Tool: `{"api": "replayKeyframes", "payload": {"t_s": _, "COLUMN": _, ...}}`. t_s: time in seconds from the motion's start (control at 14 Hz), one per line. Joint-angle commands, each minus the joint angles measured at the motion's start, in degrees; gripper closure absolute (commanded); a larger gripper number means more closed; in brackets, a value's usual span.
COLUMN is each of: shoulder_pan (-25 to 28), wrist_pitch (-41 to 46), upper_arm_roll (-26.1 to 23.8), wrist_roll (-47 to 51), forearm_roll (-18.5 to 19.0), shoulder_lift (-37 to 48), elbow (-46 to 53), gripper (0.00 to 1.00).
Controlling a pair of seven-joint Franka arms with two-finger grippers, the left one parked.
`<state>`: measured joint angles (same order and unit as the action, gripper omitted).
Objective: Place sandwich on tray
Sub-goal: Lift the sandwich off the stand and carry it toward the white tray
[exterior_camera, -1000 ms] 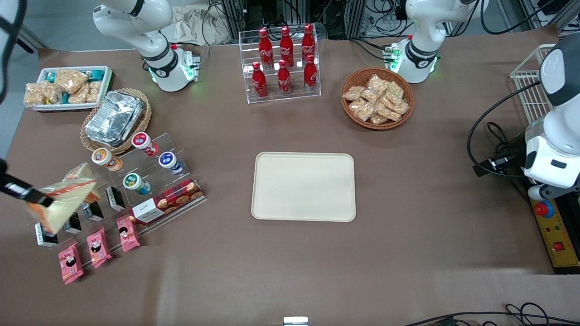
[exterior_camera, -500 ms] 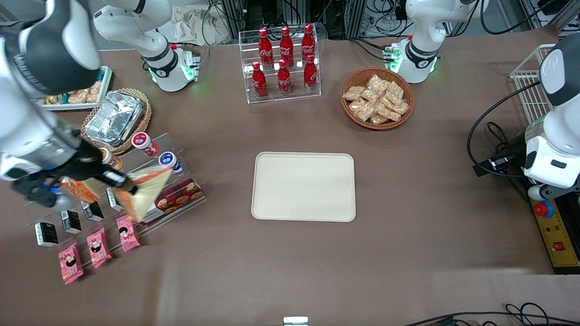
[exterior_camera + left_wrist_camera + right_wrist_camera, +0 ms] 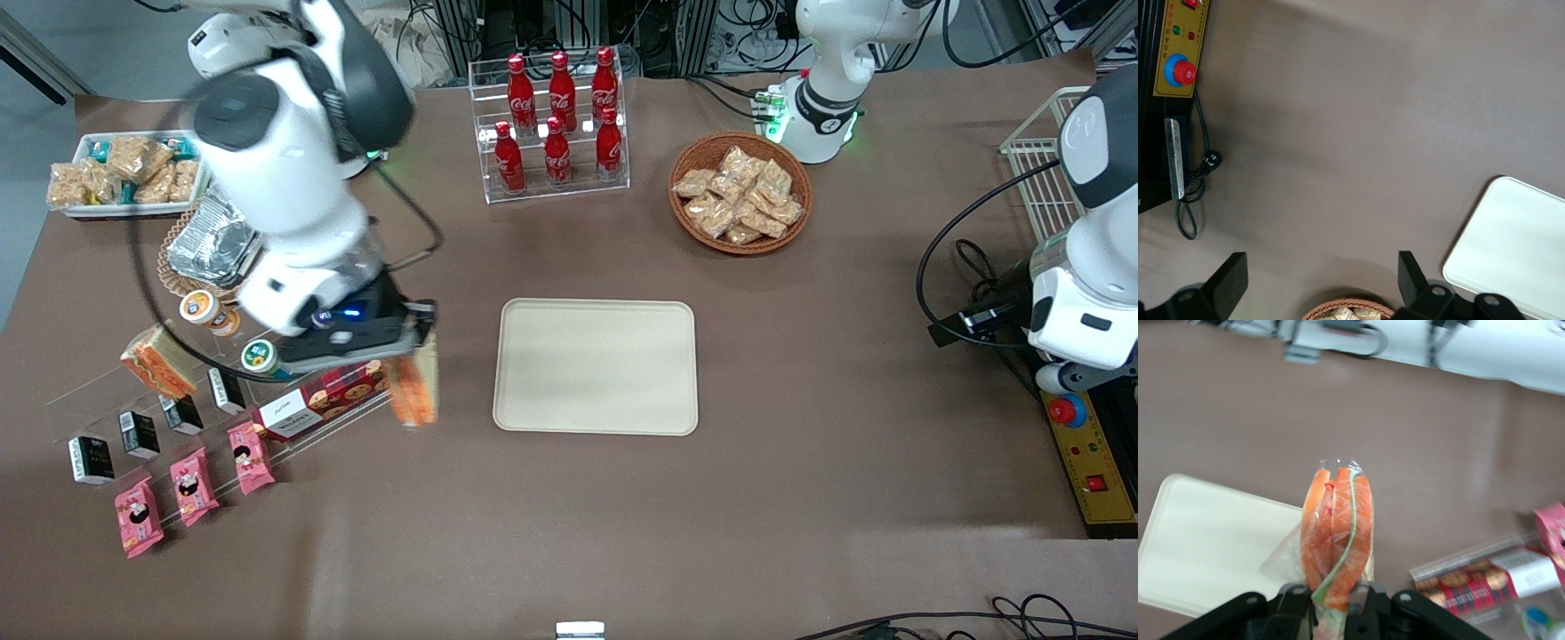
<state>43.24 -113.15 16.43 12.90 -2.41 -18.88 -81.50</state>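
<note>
My right gripper (image 3: pixel 411 348) is shut on the sandwich (image 3: pixel 414 389), a clear-wrapped one with orange and light green filling along its edge. It hangs edge-down above the brown table, beside the tray's (image 3: pixel 596 366) short edge on the working arm's side. In the right wrist view the sandwich (image 3: pixel 1337 530) is pinched between the black fingers (image 3: pixel 1293 608), with the gripper (image 3: pixel 1331 603) above bare table and the cream tray (image 3: pixel 1211 547) close beside it. The tray is bare. It also shows in the left wrist view (image 3: pixel 1511 253).
A clear stepped rack with a red cookie box (image 3: pixel 324 398), small jars (image 3: pixel 260 356), dark packets and a tan wedge sandwich (image 3: pixel 156 360) stands just beside the gripper. Pink packets (image 3: pixel 191 484) lie nearer the camera. Cola bottles (image 3: pixel 556 124) and a wicker snack basket (image 3: pixel 740 191) stand farther back.
The right arm has swept from the working arm's end of the table toward the tray, carrying the sandwich over the rack; the sandwich now hangs edge-down near the tray.
</note>
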Motion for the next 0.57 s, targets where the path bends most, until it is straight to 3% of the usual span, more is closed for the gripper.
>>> {"api": "replayKeyframes", "payload": {"t_s": 0.0, "shoulder_pan": 0.00, "wrist_pitch": -5.22, "upper_arm_roll": -3.85, "wrist_roll": -7.33, "forearm_roll": 0.65, "shoulder_lift": -5.27, "elbow": 0.55, "gripper": 1.00}}
{"api": "replayKeyframes", "payload": {"t_s": 0.5, "shoulder_pan": -0.09, "wrist_pitch": -16.30, "upper_arm_roll": -12.56, "wrist_roll": -23.25, "forearm_roll": 0.48, "shoulder_lift": -16.27, "elbow": 0.73, "gripper": 1.00}}
